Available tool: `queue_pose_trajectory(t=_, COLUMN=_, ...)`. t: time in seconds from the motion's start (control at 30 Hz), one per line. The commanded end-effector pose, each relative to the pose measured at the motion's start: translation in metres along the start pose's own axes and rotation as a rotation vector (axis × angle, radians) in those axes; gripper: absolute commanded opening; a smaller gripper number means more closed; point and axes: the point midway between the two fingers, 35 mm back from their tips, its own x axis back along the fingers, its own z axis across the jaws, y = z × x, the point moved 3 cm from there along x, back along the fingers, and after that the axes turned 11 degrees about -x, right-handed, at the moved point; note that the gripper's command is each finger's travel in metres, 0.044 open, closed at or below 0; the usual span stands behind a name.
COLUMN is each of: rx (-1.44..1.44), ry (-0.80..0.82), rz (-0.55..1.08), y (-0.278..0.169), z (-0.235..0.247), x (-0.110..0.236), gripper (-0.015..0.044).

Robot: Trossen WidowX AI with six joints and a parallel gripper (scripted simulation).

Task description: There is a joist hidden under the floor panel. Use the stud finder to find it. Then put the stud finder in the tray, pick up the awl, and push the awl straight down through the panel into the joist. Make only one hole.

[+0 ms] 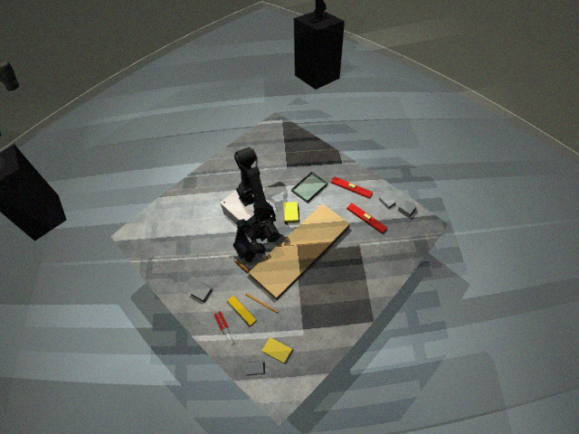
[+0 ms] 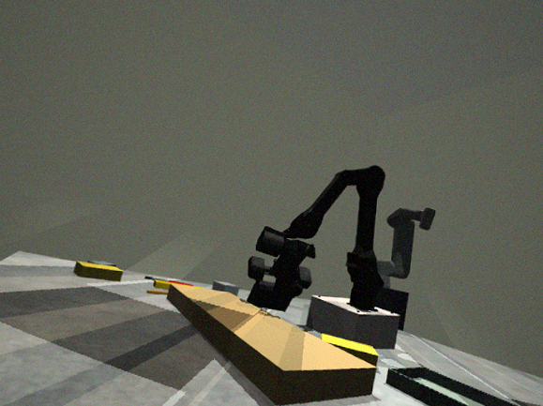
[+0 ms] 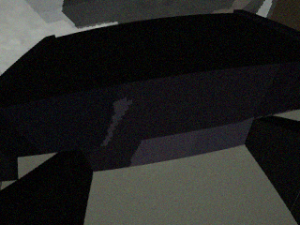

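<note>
My gripper [image 2: 280, 285] [image 3: 165, 130] is shut on the black stud finder [image 2: 268, 295] [image 3: 155, 52], a wide block that fills much of the wrist view. It is tilted, near the long back edge of the tan floor panel [image 1: 320, 226] [image 2: 261, 336]. Whether it touches the panel cannot be told, and its indicator face is hidden. The awl [image 1: 242, 265], with an orange-brown handle, lies beside the panel's lower left end. The green tray [image 1: 309, 187] [image 2: 441, 397] stands beyond the panel's other end, with nothing visible inside. The joist is hidden.
A yellow block [image 1: 290, 212] [image 2: 351, 344] lies between arm base and panel. Two red levels [image 1: 351, 186] [image 1: 366, 218] lie at the right. A pencil-like orange stick [image 1: 261, 302], yellow bar [image 1: 242, 310], red-handled tool [image 1: 222, 321] and yellow box [image 1: 277, 349] lie below the panel.
</note>
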Motion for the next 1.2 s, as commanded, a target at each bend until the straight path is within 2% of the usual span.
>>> queue_pose_trajectory(t=0.0, rx=-0.002, ry=-0.005, rz=0.037, y=0.0012, z=0.0024, x=-0.0004, gripper=0.0)
queue_pose_trajectory(t=1.07, rx=0.001, ry=-0.034, rz=0.194, y=0.0112, z=0.0044, x=-0.0015, gripper=0.0)
queue_pose_trajectory(t=1.17, rx=0.001, ry=-0.05, rz=0.218, y=0.0023, z=0.0016, x=0.002, gripper=0.0)
